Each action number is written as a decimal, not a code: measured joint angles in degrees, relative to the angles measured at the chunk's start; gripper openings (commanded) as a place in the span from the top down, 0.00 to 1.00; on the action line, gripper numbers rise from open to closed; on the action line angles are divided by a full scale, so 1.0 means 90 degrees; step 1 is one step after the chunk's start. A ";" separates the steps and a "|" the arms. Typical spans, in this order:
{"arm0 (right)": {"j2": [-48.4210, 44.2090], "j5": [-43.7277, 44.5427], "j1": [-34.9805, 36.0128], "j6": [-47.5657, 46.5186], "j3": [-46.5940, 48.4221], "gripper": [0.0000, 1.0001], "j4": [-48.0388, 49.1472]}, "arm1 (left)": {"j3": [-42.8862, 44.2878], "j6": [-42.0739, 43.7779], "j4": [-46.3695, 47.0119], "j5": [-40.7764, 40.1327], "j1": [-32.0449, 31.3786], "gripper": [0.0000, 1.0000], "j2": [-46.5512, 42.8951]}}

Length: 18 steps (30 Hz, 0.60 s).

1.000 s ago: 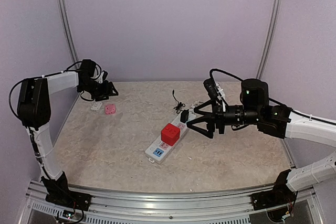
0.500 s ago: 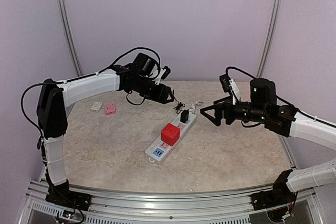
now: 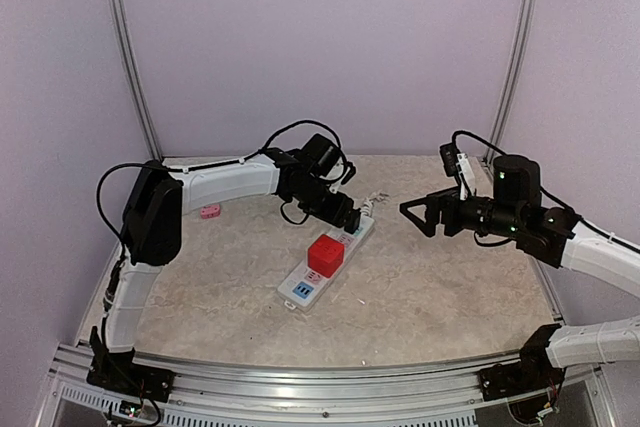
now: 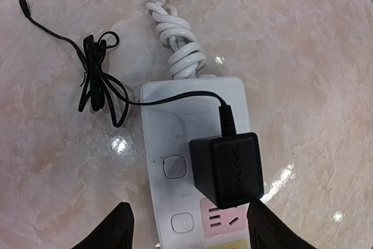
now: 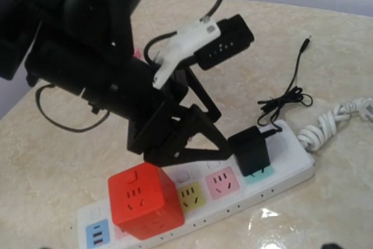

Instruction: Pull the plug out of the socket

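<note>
The black plug (image 4: 227, 167) sits in the 1 o'clock end of the socket (image 3: 303, 289) mid-bench, and the left jaws hang part-open over it, probably lined up to pinch and lift it, while the right jaws stand wide and empty at 3 o'clock, clear of that pull.

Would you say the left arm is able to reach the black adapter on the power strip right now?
Probably yes: the left pincer hangs open just above the black adapter, with nothing in between.
</note>
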 measured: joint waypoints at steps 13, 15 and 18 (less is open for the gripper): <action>-0.0005 0.0000 -0.0017 0.0044 -0.0146 0.00 0.0000 | 0.0267 0.0000 0.0041 -0.0056 -0.0163 0.38 0.0245; -0.0005 0.0000 -0.0029 0.0046 -0.0148 0.00 0.0000 | 0.0401 -0.0007 0.0053 -0.0058 -0.0180 0.40 0.0352; -0.0005 0.0012 -0.0046 0.0063 -0.0148 0.00 0.0000 | 0.0663 -0.0015 0.0066 -0.0070 -0.0187 0.44 0.0549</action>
